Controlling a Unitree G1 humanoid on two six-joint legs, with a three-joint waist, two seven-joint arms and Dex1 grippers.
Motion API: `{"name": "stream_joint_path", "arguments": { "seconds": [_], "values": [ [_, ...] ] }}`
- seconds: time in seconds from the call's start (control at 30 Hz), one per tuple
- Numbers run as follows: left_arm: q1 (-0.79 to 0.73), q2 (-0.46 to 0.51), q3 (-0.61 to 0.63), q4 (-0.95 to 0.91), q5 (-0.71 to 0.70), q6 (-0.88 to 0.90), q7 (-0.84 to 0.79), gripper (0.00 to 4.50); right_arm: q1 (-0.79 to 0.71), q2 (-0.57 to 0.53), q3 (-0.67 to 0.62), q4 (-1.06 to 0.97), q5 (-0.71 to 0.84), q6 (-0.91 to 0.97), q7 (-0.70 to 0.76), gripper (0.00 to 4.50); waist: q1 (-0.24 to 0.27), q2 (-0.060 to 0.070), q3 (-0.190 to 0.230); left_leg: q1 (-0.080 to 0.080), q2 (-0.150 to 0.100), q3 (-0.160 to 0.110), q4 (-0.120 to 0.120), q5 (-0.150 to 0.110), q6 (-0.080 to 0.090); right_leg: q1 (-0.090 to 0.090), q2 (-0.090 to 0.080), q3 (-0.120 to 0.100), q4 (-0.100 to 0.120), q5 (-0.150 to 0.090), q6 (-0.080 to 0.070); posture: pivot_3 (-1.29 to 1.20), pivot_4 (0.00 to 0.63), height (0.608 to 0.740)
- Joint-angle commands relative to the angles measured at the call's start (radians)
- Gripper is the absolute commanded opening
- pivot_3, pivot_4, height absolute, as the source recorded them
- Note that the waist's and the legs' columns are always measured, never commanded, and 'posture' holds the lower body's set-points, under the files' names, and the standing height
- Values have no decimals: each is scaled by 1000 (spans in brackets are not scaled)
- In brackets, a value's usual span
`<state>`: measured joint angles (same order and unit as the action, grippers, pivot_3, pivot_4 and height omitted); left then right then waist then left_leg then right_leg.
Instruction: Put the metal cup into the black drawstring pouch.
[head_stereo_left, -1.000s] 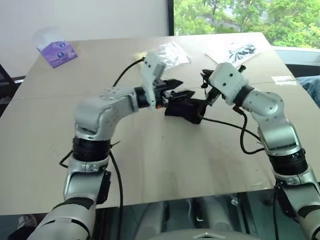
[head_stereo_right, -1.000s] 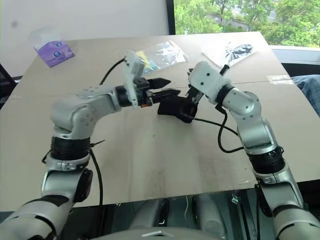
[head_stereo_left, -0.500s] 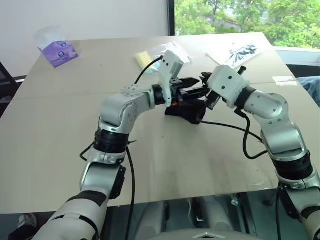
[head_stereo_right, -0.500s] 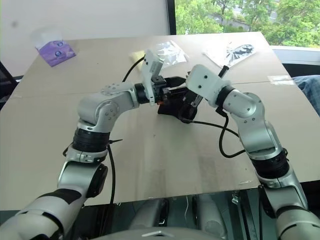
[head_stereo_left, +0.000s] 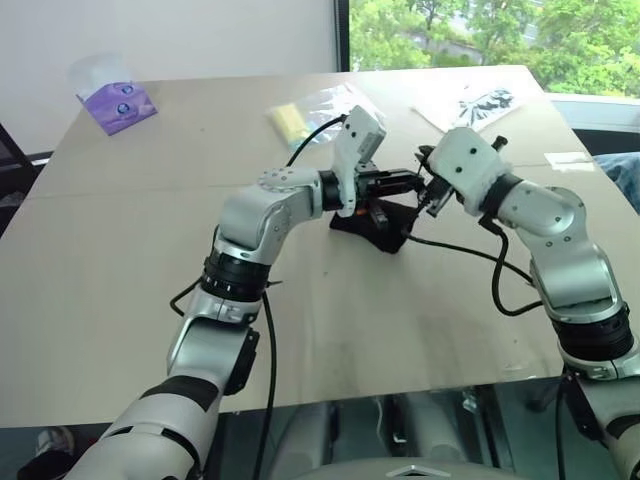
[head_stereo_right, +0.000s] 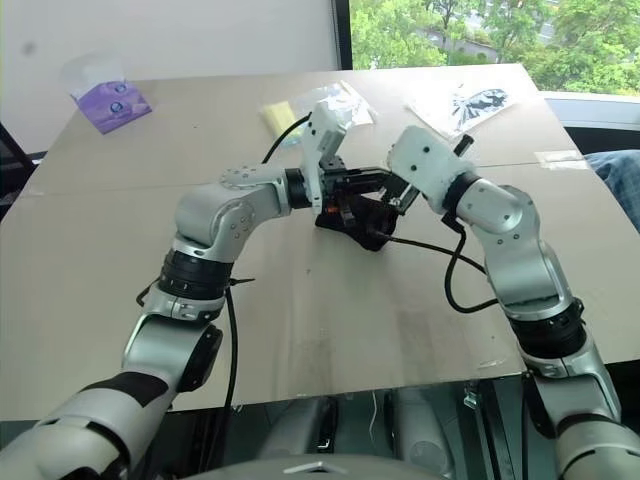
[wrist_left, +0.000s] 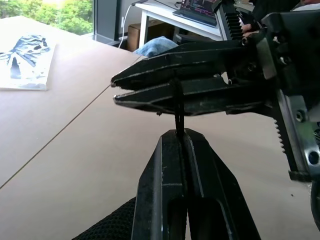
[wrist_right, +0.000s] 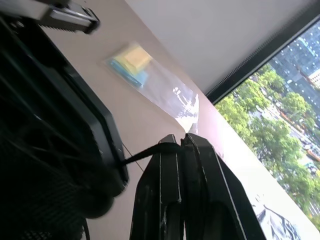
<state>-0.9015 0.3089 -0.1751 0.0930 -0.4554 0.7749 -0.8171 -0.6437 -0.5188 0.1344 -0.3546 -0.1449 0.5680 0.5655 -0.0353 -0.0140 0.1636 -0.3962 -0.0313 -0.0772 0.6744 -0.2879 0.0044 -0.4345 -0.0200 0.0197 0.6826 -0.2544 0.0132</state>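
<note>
Evidently the small soft matte black fabric drawstring pouch (head_stereo_left: 372, 222) on the desk (head_stereo_left: 120, 260) is limp and light, best taken by its thin black cord (wrist_left: 178, 116), which both the left gripper (wrist_left: 181, 134) and right gripper (wrist_right: 176, 144) pinch with fingers closed.

Over the middle of the pale wooden worktop (head_stereo_right: 300, 320), the left gripper (head_stereo_right: 372, 182) and right gripper (head_stereo_right: 392, 190) meet above the black drawstring pouch (head_stereo_right: 352, 220), which rests on the surface just beneath them. At the far left lies a purple packet (head_stereo_right: 108, 100). Far beyond the grippers lie a clear bag with yellow contents (head_stereo_right: 290, 115) and, to the right, a clear bag with a black print (head_stereo_right: 462, 105).
</note>
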Motion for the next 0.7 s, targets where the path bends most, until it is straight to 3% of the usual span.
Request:
{"name": "stream_joint_path", "arguments": {
  "seconds": [0.03,0.27,0.37,0.47,0.6,0.7],
  "values": [
    [23,19,-21,11,22,8,-20,66,-28,-43,-129,12,5,-8,-49,0,1,0,0,0,0,0,0,0,0,0,0,0,0,0,0,0,150,740],
    [62,36,-32,-3,51,5,-28,66,-46,-101,-199,92,16,-35,-70,0,-2,0,0,0,0,1,0,0,0,0,0,1,1,0,0,0,150,740],
    [35,-12,49,24,21,-15,26,66,-51,-112,-200,95,39,-50,-52,0,0,0,0,0,0,1,1,0,0,0,0,1,2,0,0,0,150,740],
    [-14,-55,95,35,3,-34,50,784,-47,-116,-188,69,63,-55,-27,0,2,0,0,-1,0,0,5,-1,1,0,0,0,4,0,0,0,150,740],
    [-74,-98,70,41,13,-72,33,2643,-36,-121,-158,13,79,-48,4,0,5,0,0,-2,0,1,9,-1,2,0,0,0,7,0,0,0,150,740],
    [-111,-146,49,87,30,-93,41,2643,-40,-114,-138,-41,97,-24,20,0,5,0,0,-1,0,1,10,-1,2,1,0,0,9,0,0,0,150,740]
  ]
}}
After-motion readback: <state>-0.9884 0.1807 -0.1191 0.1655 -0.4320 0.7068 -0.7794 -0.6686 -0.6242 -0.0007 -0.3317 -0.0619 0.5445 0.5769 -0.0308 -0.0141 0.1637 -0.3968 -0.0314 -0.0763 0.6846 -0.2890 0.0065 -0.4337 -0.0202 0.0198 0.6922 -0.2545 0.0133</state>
